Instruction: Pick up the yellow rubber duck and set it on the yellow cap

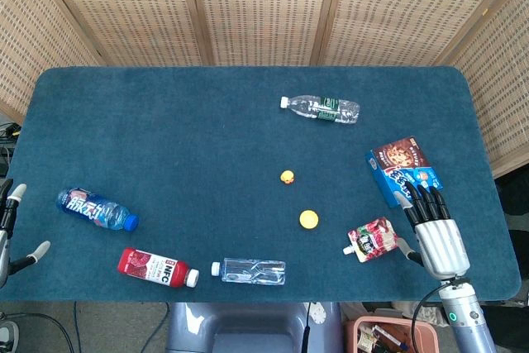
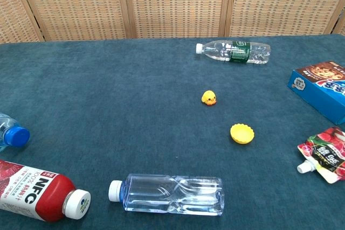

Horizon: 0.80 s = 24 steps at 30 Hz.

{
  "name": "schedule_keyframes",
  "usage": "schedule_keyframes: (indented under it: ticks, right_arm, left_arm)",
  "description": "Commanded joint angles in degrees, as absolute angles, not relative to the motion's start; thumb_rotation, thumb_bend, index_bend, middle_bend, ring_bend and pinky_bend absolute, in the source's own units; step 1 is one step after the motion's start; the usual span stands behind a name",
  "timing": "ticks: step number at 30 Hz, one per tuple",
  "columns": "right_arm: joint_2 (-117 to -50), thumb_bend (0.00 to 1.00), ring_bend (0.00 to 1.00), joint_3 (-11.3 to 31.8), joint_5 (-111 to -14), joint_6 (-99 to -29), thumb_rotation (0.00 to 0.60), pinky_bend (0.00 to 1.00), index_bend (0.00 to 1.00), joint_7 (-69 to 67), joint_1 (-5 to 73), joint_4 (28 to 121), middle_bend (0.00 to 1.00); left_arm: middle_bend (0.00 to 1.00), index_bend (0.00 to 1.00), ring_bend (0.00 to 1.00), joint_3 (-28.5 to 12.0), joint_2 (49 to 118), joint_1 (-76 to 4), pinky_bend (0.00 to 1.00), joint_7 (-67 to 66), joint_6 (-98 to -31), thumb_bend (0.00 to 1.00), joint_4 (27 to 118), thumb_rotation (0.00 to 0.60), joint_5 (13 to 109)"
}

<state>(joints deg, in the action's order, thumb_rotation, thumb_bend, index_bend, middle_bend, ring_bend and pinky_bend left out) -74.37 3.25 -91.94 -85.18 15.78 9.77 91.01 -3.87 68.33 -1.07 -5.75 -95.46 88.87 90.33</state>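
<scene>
The small yellow rubber duck (image 1: pixel 287 178) (image 2: pixel 209 98) stands on the blue table cloth near the middle. The yellow cap (image 1: pixel 309 219) (image 2: pixel 242 133) lies a little nearer and to its right, apart from it. My right hand (image 1: pixel 433 231) rests over the table's right front part, fingers spread and empty, well right of the cap. Only a few fingertips of my left hand (image 1: pixel 15 225) show at the far left edge, apart and holding nothing. The chest view shows neither hand.
A clear water bottle (image 1: pixel 321 108) lies at the back. A blue snack box (image 1: pixel 402 169) and a red pouch (image 1: pixel 371 240) lie next to my right hand. At the front left lie a blue bottle (image 1: pixel 95 209), a red NFC bottle (image 1: pixel 156 267) and a clear bottle (image 1: pixel 250 270).
</scene>
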Motion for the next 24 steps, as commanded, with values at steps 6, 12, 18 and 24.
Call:
schedule_keyframes:
  ticks: [6,12,18,24]
  right_arm:
    - [-74.39,0.21,0.00,3.02,-92.46,-85.29,0.600,0.00,0.00,15.71,9.75,90.94,0.00]
    - [-74.67,0.21,0.00,3.19,-92.62,-85.66,0.600,0.00,0.00,15.80,9.73,90.81,0.00]
    - [-74.89,0.21,0.00,3.25,-92.34,-85.35,0.600,0.00,0.00,16.26,9.79,90.81,0.00]
    - [-74.87,0.21,0.00,3.27,-92.41,-85.48,0.600,0.00,0.00,15.83,9.76,90.86,0.00]
  left_arm:
    - [0.00,0.00,0.00,-3.83,68.26,-0.85,0.00,-5.81,-95.96,0.08,89.09,0.600,90.54]
    - [0.00,0.00,0.00,-3.96,68.21,-0.93,0.00,-5.60,-95.90,0.08,89.01,0.600,90.45]
    - [0.00,0.00,0.00,-4.12,68.12,-0.98,0.00,-5.27,-95.77,0.08,88.92,0.600,90.16]
    - [0.00,0.00,0.00,-4.04,68.13,-0.88,0.00,-5.53,-95.95,0.09,89.10,0.600,90.29]
